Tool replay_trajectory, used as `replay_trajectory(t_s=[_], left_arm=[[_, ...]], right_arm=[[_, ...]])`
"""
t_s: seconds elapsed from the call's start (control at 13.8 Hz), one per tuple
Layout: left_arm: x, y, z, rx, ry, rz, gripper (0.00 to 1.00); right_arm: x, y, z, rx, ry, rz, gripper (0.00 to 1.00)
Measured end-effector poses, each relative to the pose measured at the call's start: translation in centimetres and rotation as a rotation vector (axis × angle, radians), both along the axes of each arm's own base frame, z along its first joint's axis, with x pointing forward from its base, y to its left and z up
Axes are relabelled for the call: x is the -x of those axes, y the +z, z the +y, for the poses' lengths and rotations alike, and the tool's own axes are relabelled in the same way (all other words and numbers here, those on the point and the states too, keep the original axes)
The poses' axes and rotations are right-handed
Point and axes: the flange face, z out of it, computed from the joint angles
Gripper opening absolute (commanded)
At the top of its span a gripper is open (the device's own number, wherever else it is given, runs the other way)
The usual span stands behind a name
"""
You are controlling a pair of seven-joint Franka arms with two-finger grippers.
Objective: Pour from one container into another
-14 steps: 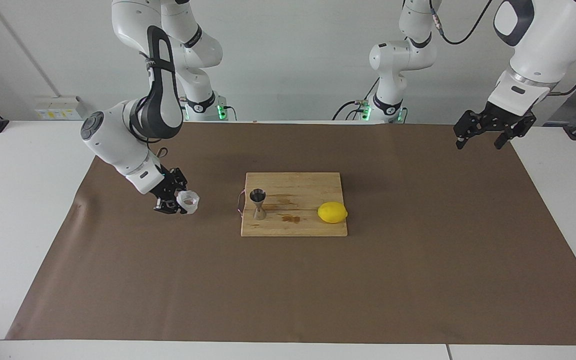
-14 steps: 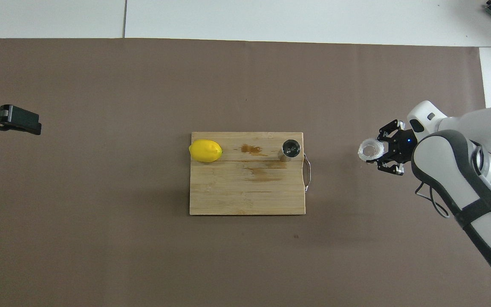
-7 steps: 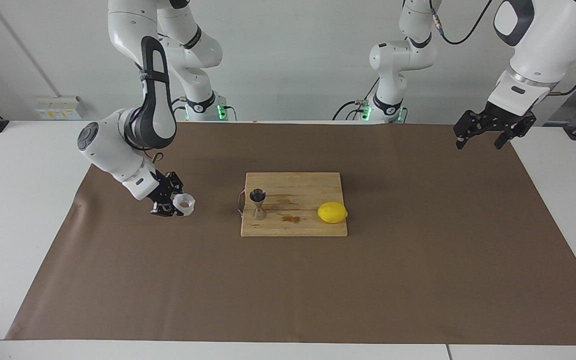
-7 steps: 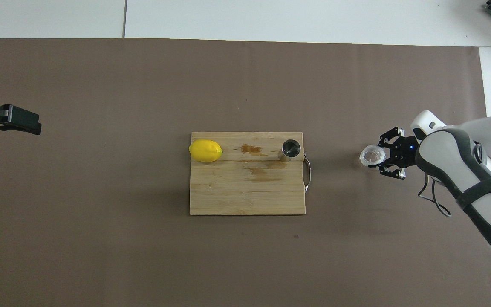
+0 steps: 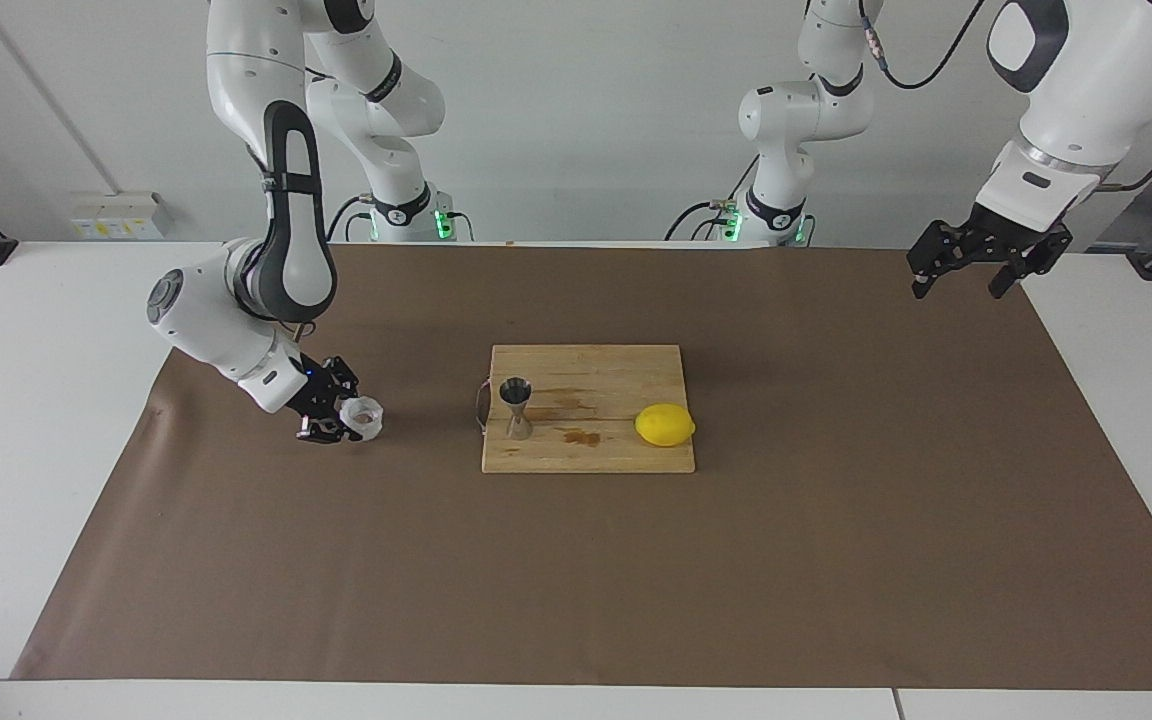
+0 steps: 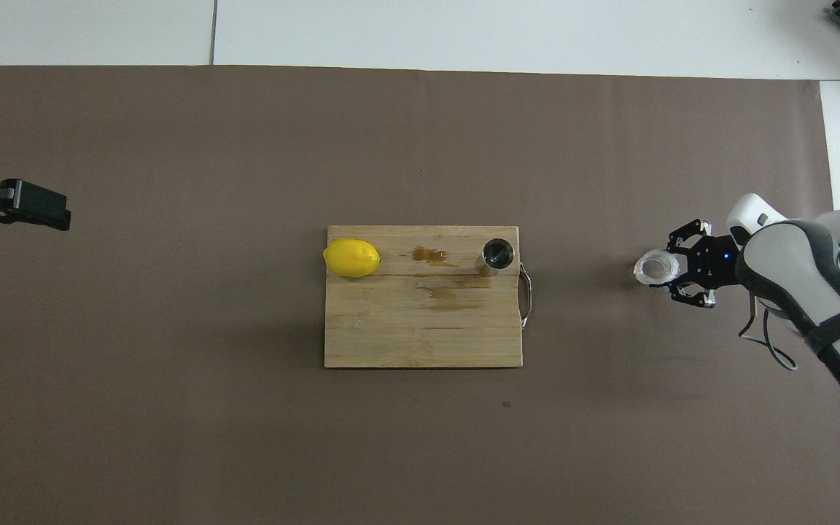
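The whitish crinkled cup (image 5: 368, 412) is upright, low at the brown mat, toward the right arm's end of the table; it also shows in the overhead view (image 6: 653, 267). My right gripper (image 5: 354, 420) is shut on its side (image 6: 671, 268). The steel jigger (image 5: 515, 407) stands upright on the wooden cutting board (image 5: 616, 380), at the board's end toward the right arm; its round mouth shows from above (image 6: 498, 254). My left gripper (image 5: 964, 280) waits open and empty in the air over the mat's edge at the left arm's end (image 6: 26, 208).
A yellow lemon (image 5: 664, 425) lies on the board's end toward the left arm (image 6: 351, 257). Brown stains (image 6: 431, 255) mark the board between lemon and jigger. A metal handle (image 6: 526, 295) sticks out of the board's end beside the jigger.
My right gripper has carried the cup away from the board toward the right arm's end and lower to the mat. The left arm has not moved.
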Motion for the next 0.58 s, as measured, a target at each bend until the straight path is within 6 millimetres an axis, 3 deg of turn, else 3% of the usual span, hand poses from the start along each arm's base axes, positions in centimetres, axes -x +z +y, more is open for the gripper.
replay_trajectory(t_s=[0.14,0.58], left_arm=[[0.0,0.0,0.0,0.000,0.000,0.000,1.00],[0.0,0.0,0.0,0.000,0.000,0.000,1.00]], right_arm=[[0.2,0.0,-1.1,-0.001,-0.010,-0.002,1.00],[0.6,0.0,-2.1,-0.001,-0.024,-0.004,1.00]])
